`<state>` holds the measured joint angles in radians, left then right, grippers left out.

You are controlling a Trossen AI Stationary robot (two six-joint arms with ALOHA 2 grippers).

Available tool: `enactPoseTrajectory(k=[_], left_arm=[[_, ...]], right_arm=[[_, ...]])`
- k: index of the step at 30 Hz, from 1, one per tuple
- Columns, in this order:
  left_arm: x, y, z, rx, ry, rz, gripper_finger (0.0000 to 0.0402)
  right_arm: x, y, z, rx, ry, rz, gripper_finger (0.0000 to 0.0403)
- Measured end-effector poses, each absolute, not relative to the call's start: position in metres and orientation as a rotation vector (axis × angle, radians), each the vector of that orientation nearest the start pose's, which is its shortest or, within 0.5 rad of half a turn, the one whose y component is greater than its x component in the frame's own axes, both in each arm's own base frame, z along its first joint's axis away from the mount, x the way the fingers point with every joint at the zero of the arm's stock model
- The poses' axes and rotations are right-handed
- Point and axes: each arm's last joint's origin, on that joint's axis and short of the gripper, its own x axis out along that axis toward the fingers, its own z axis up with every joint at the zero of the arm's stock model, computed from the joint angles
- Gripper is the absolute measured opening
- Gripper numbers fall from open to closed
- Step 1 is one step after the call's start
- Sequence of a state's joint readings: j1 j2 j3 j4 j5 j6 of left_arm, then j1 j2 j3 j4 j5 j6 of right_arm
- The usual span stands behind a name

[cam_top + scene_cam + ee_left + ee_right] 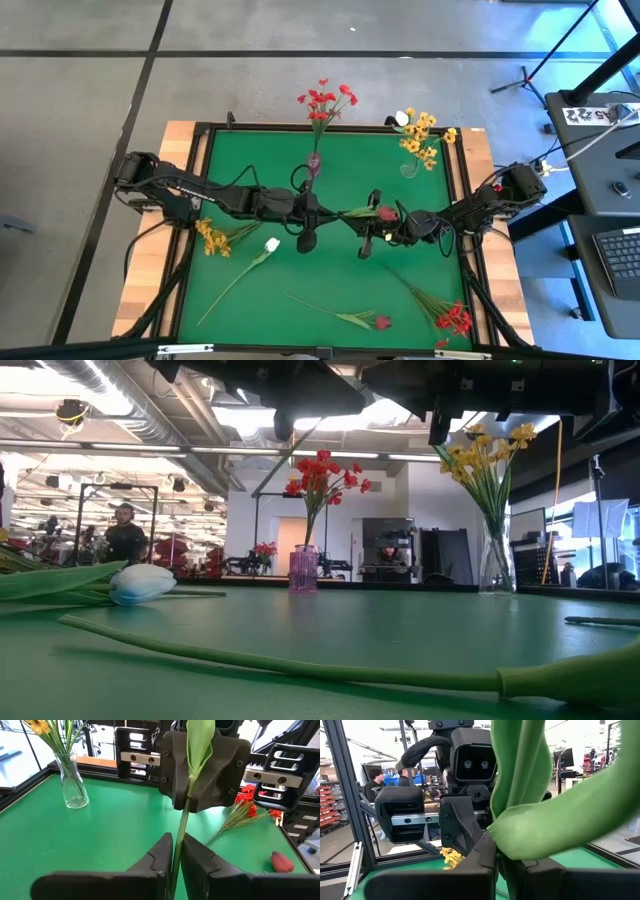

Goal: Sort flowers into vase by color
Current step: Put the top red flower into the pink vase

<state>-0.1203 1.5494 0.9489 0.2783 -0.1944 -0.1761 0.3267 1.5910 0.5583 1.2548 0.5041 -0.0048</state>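
the left gripper (174, 851) has its jaws closed on the thin green stem of a dark red bud flower (384, 213), the stem running up between the two fingers in the left wrist view. the right gripper (499, 865) faces it from just beside, and its jaws are also pinched tight on the same flower, whose green leaves fill the right wrist view. both meet above the middle of the green desk (340, 260), the flower held between them with its bud toward the right arm. at the far edge stands a pink vase (303, 570) holding red blossom clusters (322, 472), and well apart to its right a clear glass vase (495, 565) with yellow-orange blossoms (487, 448) and one white bud (402, 118). still lying on the desk are a yellow-orange cluster (212, 238) near the left arm, a white bud flower (271, 245) beside it, another dark red bud flower (380, 322) near the front edge, and a red cluster (455, 320) at the front right corner. a person (124, 536) stands in the room beyond the desk.
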Motion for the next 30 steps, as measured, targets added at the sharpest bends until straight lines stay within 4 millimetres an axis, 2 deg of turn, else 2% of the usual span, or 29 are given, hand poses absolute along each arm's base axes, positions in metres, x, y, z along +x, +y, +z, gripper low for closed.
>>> enactPoseTrajectory(k=[8,12,17,23,30], left_arm=[[0.3398,-0.0355,0.248,-0.121,0.311,0.103,0.008],[0.3395,-0.035,0.2474,-0.117,0.316,0.121,0.0089],[0.339,-0.0352,0.2462,-0.113,0.327,0.125,0.0069],[0.339,-0.0354,0.2461,-0.113,0.329,0.122,0.001],[0.3389,-0.0363,0.2461,-0.11,0.329,0.119,0.0004]], right_arm=[[0.2823,0.0809,0.2079,0.083,-0.199,-0.176,0.0014],[0.2824,0.0809,0.2073,0.081,-0.193,-0.177,0.0014],[0.2827,0.081,0.2058,0.074,-0.178,-0.18,0.0014],[0.2829,0.0804,0.2048,0.071,-0.167,-0.195,0.0014],[0.2828,0.0804,0.2048,0.071,-0.168,-0.195,0.0014]])
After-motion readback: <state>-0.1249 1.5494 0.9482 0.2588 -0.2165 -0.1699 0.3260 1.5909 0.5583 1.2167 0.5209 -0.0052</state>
